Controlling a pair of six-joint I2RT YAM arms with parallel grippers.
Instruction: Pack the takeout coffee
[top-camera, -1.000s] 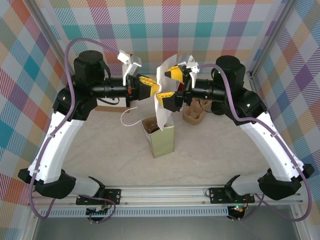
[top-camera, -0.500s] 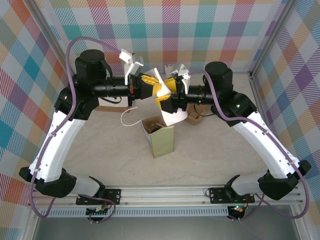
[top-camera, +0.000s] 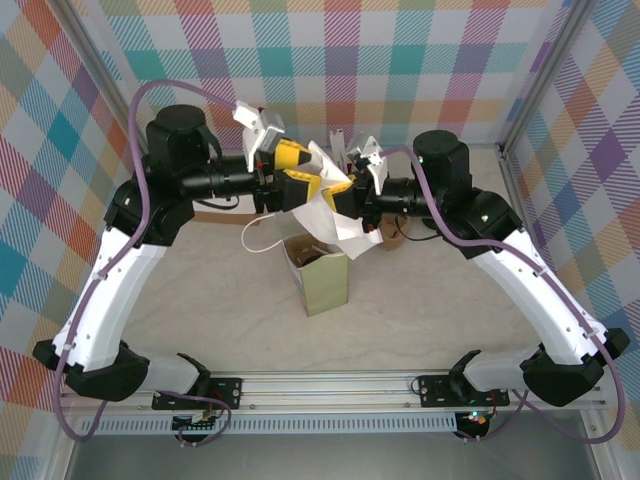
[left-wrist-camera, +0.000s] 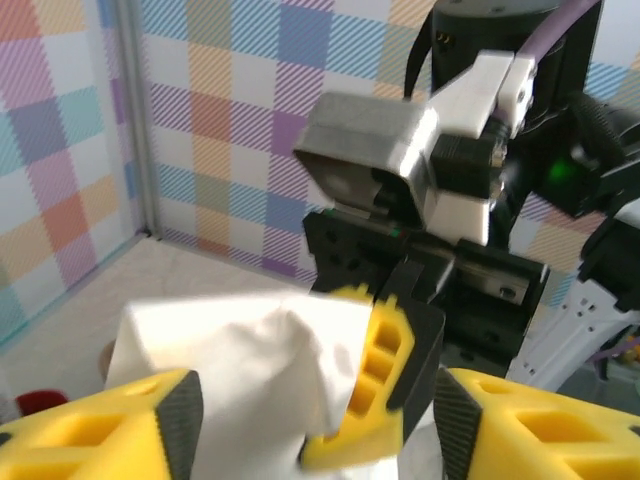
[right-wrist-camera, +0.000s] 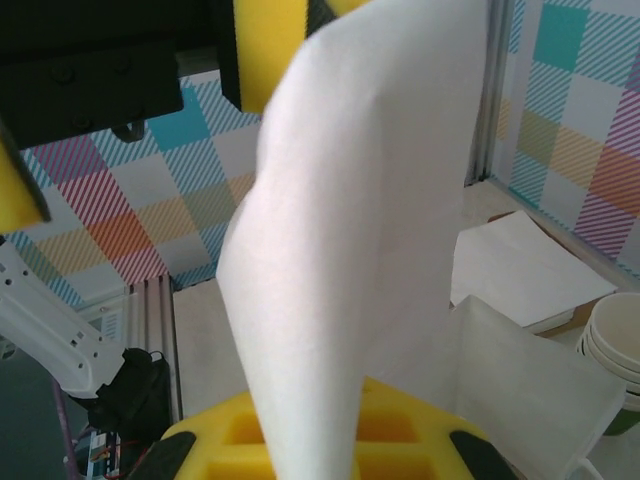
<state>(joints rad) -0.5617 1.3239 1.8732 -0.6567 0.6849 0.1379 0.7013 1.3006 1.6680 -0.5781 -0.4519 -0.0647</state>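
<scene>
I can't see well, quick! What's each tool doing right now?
Left tool: open.
Right tool: closed, holding the white paper sheet.

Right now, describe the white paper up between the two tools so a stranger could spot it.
On the table, find the upright olive bag in the middle. Just above it the right tool pinches a crumpled white paper sheet, the only paper held off the table.

top camera looks down from above and behind; wrist cameras sit close, facing each other, seemingly sharing the white paper (top-camera: 335, 228).
</scene>
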